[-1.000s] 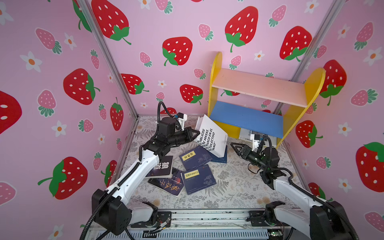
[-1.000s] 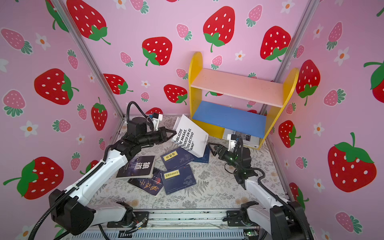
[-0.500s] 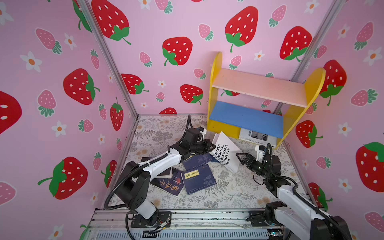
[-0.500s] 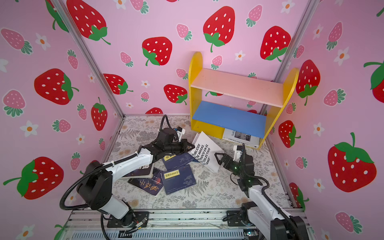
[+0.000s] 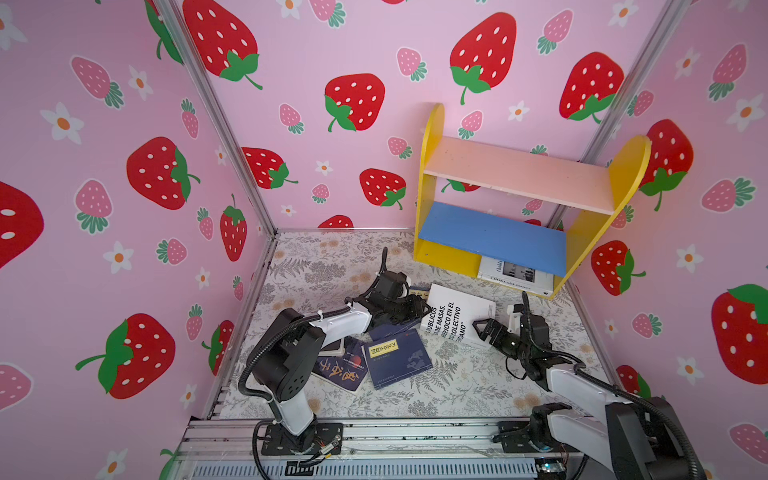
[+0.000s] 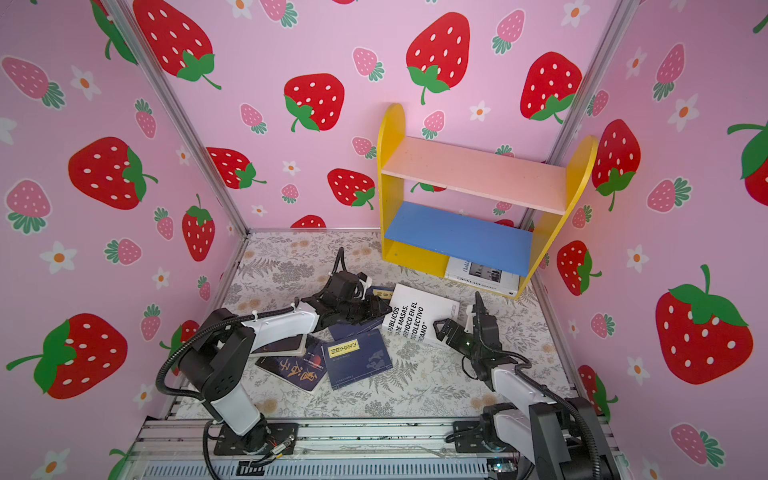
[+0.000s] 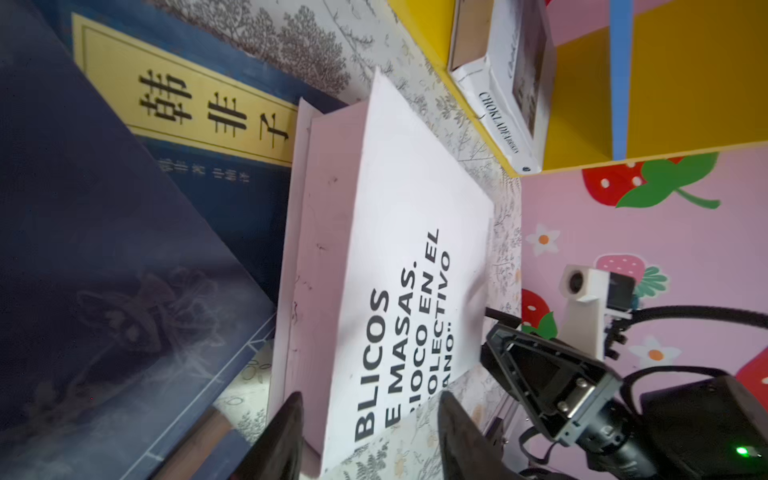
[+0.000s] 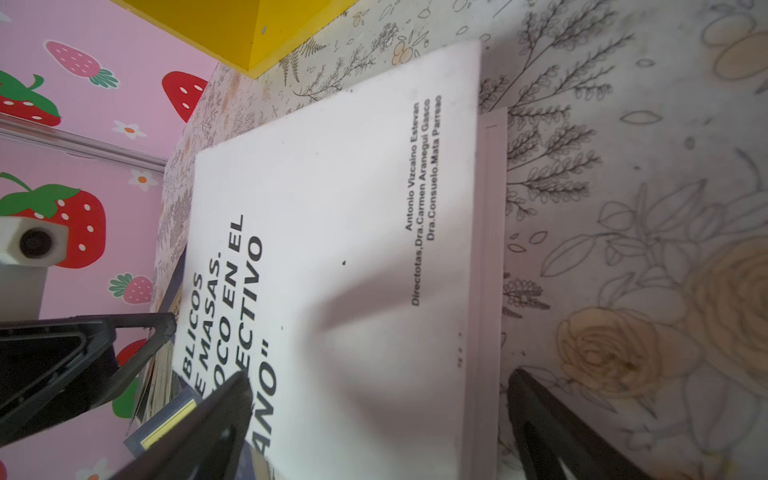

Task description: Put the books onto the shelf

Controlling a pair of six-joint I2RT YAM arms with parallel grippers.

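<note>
**White book [image 5: 459, 318] flat before the shelf [image 5: 515, 174]**

Its cover reads "…BLICOS …E MASAS. …EN EL", the first letters cut off. The left gripper [image 7: 370, 397] has its fingers parted around a corner of it. The right gripper [image 8: 380, 374] gapes wide and holds nothing. A second white book [image 5: 513, 272], with "CHOKLADE…" on its spine, lies under the blue board. The navy book [image 7: 208, 112] has a label reading 韩非子.

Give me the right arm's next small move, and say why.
Probably ease the right end effector forward and close it on the near edge of the white book. Its jaws are open and bracket that edge. The book rests partly on the navy books, off the shelf, and the left end effector has its jaws apart at the opposite edge, not clamping.
</note>
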